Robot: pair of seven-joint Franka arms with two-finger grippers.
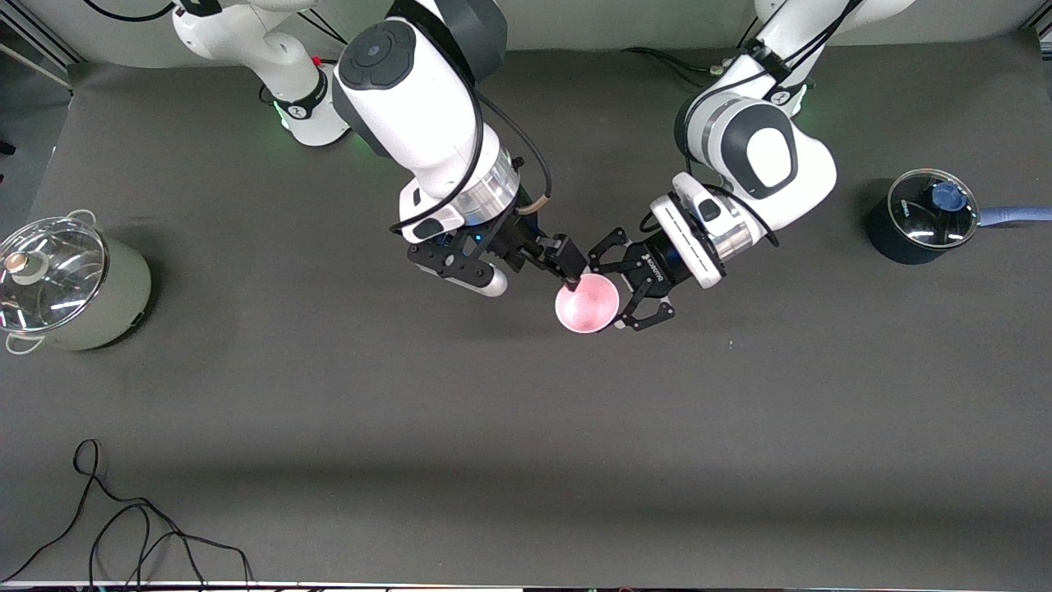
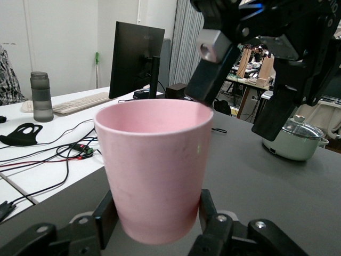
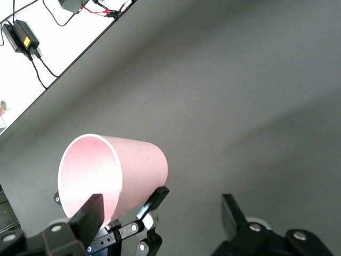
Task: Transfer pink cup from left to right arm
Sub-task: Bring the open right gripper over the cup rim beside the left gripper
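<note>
The pink cup [image 1: 586, 304] hangs over the middle of the table, its mouth turned up toward the front camera. My left gripper [image 1: 622, 289], a black skeletal claw, is shut on the cup's lower part; in the left wrist view its fingers [image 2: 105, 218] press both sides of the cup [image 2: 154, 170]. My right gripper [image 1: 569, 267] is open at the cup's rim. In the right wrist view one of its fingers [image 3: 91, 212] stands before the cup's mouth, the other is well clear, and the cup's wall [image 3: 144, 165] lies between them. The left wrist view shows the right gripper [image 2: 245, 93] above the rim.
A pale green pot with a glass lid [image 1: 70, 284] stands at the right arm's end of the table. A dark saucepan with a glass lid and blue handle [image 1: 925, 215] stands at the left arm's end. A black cable [image 1: 123, 526] lies near the front edge.
</note>
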